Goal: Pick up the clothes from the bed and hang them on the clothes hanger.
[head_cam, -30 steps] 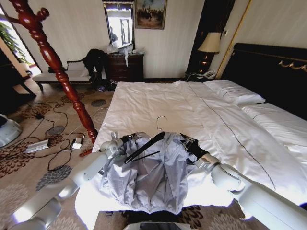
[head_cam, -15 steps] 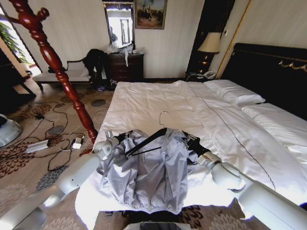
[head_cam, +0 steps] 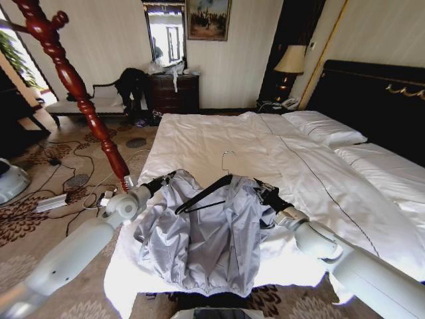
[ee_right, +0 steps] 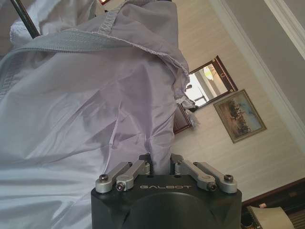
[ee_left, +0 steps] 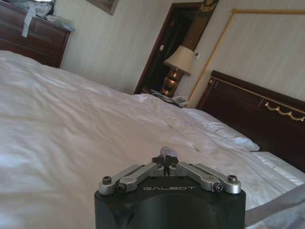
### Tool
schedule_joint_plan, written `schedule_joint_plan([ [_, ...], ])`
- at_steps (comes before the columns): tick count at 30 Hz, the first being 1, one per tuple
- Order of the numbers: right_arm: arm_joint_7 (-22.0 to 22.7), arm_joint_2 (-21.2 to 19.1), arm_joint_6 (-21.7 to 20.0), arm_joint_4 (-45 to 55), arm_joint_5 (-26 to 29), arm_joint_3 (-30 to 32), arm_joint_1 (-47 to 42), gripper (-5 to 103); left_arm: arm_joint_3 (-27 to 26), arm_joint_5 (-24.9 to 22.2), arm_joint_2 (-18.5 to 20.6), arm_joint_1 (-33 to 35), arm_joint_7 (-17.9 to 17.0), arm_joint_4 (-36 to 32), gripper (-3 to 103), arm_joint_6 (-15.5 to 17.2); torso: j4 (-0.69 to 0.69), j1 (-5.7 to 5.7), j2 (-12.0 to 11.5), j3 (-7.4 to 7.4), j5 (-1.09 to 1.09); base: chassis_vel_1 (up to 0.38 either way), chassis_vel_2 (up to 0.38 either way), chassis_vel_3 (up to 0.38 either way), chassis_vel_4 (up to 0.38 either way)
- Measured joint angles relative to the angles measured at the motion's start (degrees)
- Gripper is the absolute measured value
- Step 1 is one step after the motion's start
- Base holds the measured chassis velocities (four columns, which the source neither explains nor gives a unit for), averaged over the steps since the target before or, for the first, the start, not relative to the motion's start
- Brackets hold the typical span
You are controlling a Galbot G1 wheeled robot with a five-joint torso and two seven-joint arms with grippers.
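The light grey clothes (head_cam: 206,242), a jacket, lie crumpled at the foot of the white bed (head_cam: 212,136), draping over its edge. The black clothes hanger (head_cam: 202,194) rests tilted on the jacket, one end tucked under the fabric, its silver hook (head_cam: 227,159) pointing up the bed. My left gripper (head_cam: 166,178) is shut on the jacket's left shoulder; the left wrist view shows its fingertips (ee_left: 165,160) pinched on a bit of grey cloth. My right gripper (head_cam: 263,193) is shut on the right shoulder, with fabric (ee_right: 95,105) bunched between its fingers (ee_right: 159,164).
A tall red wooden coat stand (head_cam: 74,86) rises left of the bed. Cables and a power strip (head_cam: 52,202) litter the carpet. A bench with a black garment heap (head_cam: 131,83), a dark dresser (head_cam: 174,93), a lamp (head_cam: 290,60) and the black headboard (head_cam: 372,93) lie beyond.
My left gripper has risen and pulled outward to the left, lifting the jacket's left shoulder. The hanger has tipped up and shifted slightly up the bed. The right gripper has barely moved.
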Motion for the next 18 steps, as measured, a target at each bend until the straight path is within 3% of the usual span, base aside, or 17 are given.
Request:
schedule_joint_plan([
  [6,0.09,-0.58,-0.84,-0.34,1.11,-0.24,1.23,18,-3.05,-2.12,2.46,2.41,-2.26,-6.97,0,-0.37,-0.02,0.0,0.0,0.0,0.01,0.0,0.0,0.0,0.0],
  [12,0.55,-1.77,-1.18,-0.86,1.62,0.31,0.71,18,-9.99,-4.25,4.6,8.85,-3.49,-15.09,0,-0.41,-0.02,0.0,0.0,0.0,0.01,0.0,0.0,0.0,0.0],
  [18,0.56,-1.05,-2.75,-0.64,2.47,-1.67,4.34,18,-12.26,-2.55,5.57,11.38,-5.21,-21.28,0,-0.22,-0.01,0.0,0.0,0.01,0.02,0.0,0.0,0.0,0.0],
])
